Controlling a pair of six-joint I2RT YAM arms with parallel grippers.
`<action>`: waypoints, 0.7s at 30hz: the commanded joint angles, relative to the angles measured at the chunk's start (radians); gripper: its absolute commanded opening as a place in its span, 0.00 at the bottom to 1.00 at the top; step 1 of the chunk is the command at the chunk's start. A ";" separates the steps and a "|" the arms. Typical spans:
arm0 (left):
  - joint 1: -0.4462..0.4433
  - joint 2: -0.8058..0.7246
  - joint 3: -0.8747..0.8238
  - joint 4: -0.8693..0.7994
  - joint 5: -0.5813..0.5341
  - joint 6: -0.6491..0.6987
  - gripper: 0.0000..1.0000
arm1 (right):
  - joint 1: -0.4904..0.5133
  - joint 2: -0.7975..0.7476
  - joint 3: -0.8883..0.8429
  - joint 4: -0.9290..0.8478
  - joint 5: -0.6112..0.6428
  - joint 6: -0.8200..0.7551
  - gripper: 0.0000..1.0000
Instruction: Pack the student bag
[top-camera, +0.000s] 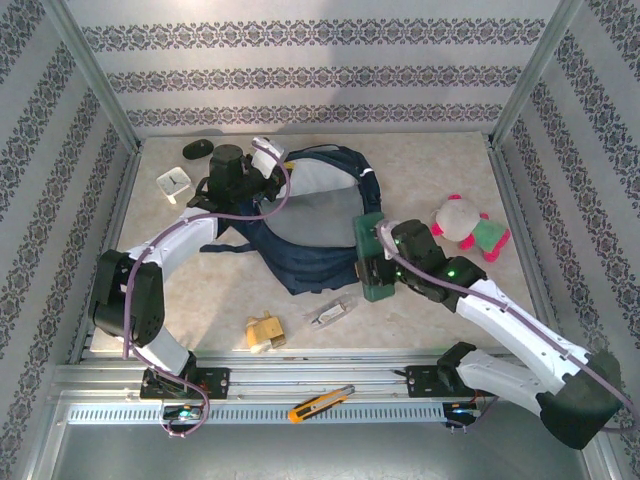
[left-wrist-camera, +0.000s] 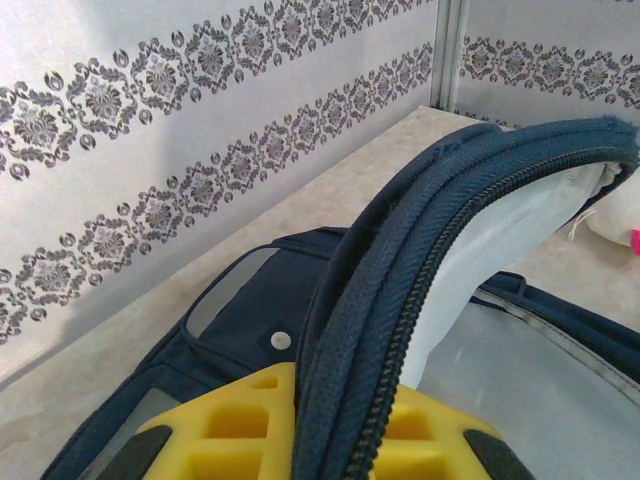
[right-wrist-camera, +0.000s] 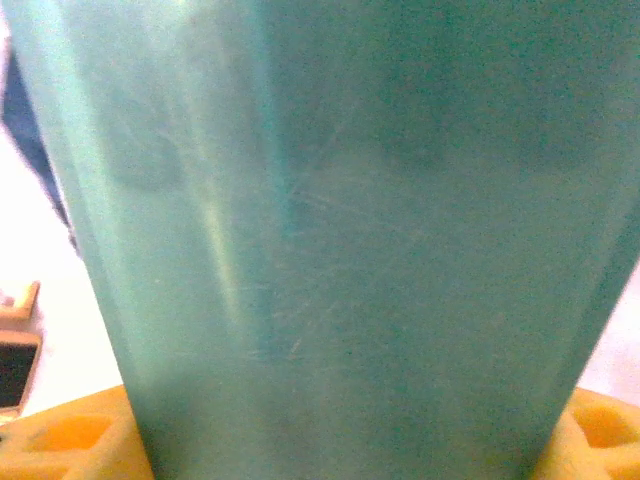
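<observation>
navy student bag (top-camera: 300, 258), zipper rim (left-wrist-camera: 400, 270) tight in left gripper (left-wrist-camera: 335, 432); green box (top-camera: 368, 230) tight in right gripper (top-camera: 378, 263)

The beige table (top-camera: 430, 165) holds the student bag (top-camera: 300, 265) at centre, a black object (top-camera: 195, 148) and white square item (top-camera: 173, 183) rear left, a plush toy (top-camera: 468, 225) right, a yellow block (top-camera: 263, 332) and silvery item (top-camera: 330, 314) in front

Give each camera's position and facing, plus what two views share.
Top external: overhead behind the bases, looking down on both arms.
Left wrist: looks past yellow fingers along the zipper rim of the dark navy fabric backpack toward the wall.
Right wrist: faces a translucent teal plastic box between yellow fingers.
Shared: backpack, in top and left wrist.
</observation>
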 joint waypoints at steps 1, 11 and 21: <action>0.009 -0.039 0.047 0.021 0.035 -0.102 0.01 | -0.006 0.037 0.054 0.184 -0.151 -0.633 0.49; 0.009 -0.034 0.055 0.082 0.116 -0.171 0.01 | -0.032 0.491 0.384 0.218 -0.159 -1.248 0.53; 0.010 -0.051 0.082 0.024 0.114 -0.146 0.01 | -0.056 0.729 0.521 0.258 -0.087 -1.291 0.90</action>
